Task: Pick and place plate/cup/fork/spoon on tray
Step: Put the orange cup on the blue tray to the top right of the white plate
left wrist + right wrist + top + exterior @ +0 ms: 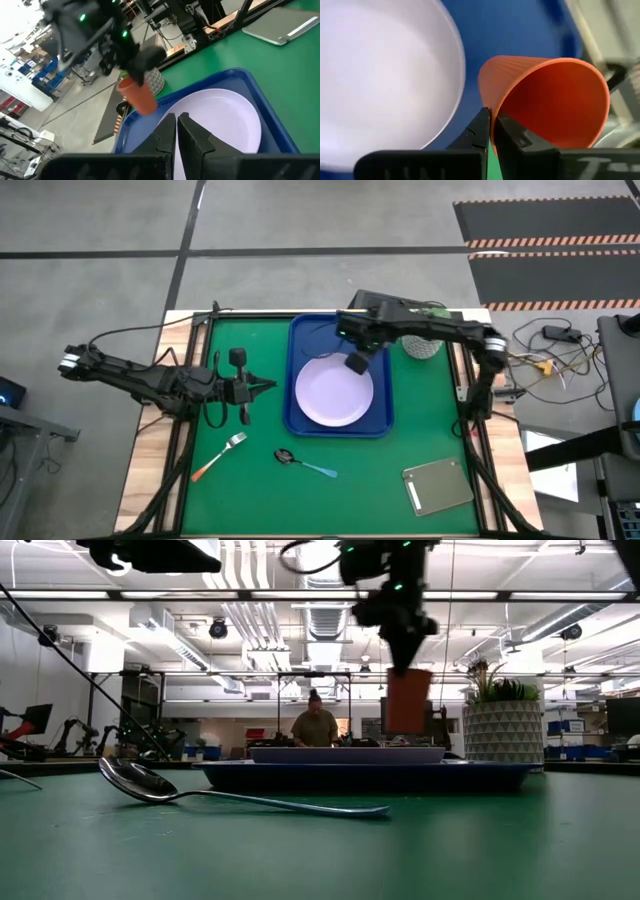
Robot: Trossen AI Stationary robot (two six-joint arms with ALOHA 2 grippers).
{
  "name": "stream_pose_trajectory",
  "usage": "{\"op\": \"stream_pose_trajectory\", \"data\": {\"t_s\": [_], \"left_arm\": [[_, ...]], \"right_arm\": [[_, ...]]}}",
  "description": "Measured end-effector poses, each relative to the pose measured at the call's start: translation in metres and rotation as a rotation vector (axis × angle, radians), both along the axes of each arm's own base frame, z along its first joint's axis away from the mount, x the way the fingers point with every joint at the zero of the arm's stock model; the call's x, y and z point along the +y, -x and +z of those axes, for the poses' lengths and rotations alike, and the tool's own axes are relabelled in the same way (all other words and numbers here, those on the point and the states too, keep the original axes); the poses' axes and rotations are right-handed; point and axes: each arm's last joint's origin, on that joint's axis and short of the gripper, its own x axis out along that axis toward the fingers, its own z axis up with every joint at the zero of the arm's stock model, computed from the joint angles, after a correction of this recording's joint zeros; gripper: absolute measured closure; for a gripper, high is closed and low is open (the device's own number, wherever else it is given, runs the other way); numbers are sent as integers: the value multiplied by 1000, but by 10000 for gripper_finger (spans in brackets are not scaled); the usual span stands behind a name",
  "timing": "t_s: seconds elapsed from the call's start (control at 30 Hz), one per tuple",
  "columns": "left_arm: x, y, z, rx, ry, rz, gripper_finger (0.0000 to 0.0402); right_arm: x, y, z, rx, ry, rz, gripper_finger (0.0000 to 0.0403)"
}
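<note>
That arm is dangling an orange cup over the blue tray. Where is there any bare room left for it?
The plate nearly fills the tray, so it is crowded. One bare blue strip remains along the tray's far end, where the right gripper holds the cup. On the green table, open patches lie between the spoon and the grey slab.

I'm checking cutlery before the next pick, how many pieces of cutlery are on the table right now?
2. The fork lies on the green mat by the table's left front edge. The spoon lies beside it, in front of the tray. No others show.
</note>
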Motion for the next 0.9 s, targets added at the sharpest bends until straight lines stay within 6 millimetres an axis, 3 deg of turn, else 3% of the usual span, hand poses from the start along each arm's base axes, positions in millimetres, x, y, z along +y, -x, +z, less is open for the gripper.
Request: {"op": "stream_pose_trajectory", "data": {"t_s": [0.4,0.63,0.9], "left_arm": [[2,1,-1,21,-49,58,402],[3,1,-2,32,-56,77,402],[2,1,-2,28,-54,78,402]], "right_arm": [[-58,-74,-14,70,87,325,394],[-75,-95,-35,7,73,528,394],[-87,-106,-53,-13,108,577,394]]}}
